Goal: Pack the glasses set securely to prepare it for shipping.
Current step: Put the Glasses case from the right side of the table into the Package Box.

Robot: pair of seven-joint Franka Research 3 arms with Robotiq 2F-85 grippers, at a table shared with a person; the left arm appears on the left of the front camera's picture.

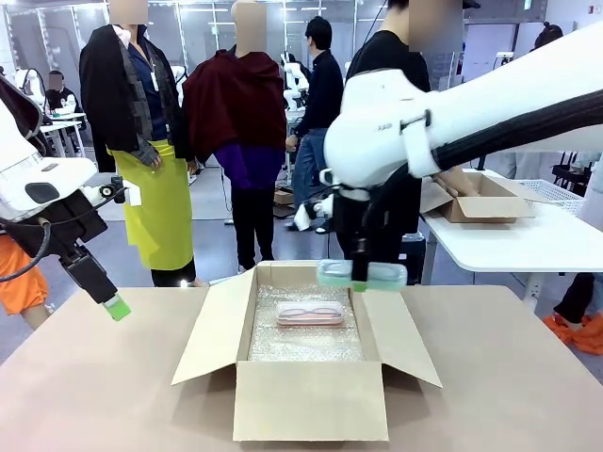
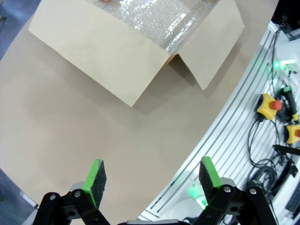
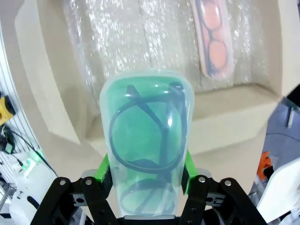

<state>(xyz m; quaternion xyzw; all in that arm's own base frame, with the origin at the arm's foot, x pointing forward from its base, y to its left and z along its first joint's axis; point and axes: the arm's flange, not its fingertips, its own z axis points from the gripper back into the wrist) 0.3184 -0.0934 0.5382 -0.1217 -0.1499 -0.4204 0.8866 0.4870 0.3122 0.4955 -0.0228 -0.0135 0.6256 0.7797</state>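
Placement stage, packing of the glasses set. Right pincer pinches the teal-framed case across its short width, green pads on either long side. The case hangs level over the far right part of the open cardboard box, clear of the lining.

Key relation: the pink-framed case already lies flat on the bubble wrap in the far half of the box, its long axis running left to right across the box. The held case has the same heading, so the two lie parallel, as the right wrist view also shows. The pink case sits lower than the held one and toward the robot's left. Bare lining remains on the robot's side of it, so the coming move is judged a short shift inward and a descent, with no turn of the wrist. Whether the held case hangs over the box's right wall or just inside it is uncertain from the front; the wrist view suggests over the wall.

Left pincer stands spread and empty above the counter, well apart from the box on its left.

Surface: flat tan counter, box flaps splayed outward. Room: persons standing beyond the far edge, and another white table at right.
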